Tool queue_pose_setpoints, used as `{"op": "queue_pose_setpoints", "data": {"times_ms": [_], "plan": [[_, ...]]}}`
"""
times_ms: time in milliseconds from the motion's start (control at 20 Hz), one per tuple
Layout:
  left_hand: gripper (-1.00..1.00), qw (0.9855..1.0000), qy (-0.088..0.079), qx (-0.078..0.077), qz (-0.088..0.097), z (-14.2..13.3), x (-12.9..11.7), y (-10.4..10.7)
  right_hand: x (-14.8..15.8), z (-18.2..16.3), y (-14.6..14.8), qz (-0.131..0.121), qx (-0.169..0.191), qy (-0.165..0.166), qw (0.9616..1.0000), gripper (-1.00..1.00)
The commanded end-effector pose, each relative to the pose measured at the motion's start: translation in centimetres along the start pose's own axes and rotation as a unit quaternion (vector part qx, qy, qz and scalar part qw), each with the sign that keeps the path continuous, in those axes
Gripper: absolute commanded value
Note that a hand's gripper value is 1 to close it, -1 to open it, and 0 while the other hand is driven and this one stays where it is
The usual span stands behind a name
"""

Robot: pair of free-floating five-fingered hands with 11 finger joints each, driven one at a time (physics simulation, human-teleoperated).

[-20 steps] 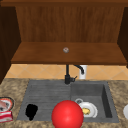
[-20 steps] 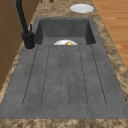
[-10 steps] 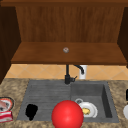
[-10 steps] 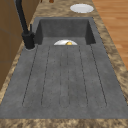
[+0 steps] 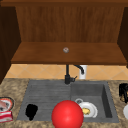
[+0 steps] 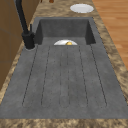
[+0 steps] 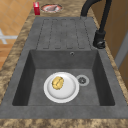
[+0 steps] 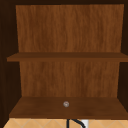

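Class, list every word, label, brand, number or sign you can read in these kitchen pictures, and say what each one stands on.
None: no readable text stands on anything.
The red box on the counter beside the plate of food shows no legible print.
The white plate in the sink, the tap and the shelf bear no writing.

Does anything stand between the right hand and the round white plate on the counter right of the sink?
Nothing visible does. In the front view the right hand hangs just behind the round white plate, only speckled stone counter between them. The left hand is over the grey draining board.
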Motion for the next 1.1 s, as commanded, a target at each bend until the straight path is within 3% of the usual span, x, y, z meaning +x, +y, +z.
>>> {"op": "queue_pose_setpoints", "data": {"times_ms": [0,1050], "plan": [[0.00,1.0000,0.000,0.000,0.000,0.0,0.0,0.0,2.5,2.1,-1.6,0.000,0.001,0.000,1.0000,1.00],[0.00,1.0000,0.000,0.000,0.000,0.0,0.0,0.0,13.0,17.6,-11.3,-0.008,0.000,-0.003,1.0000,1.00]]}}
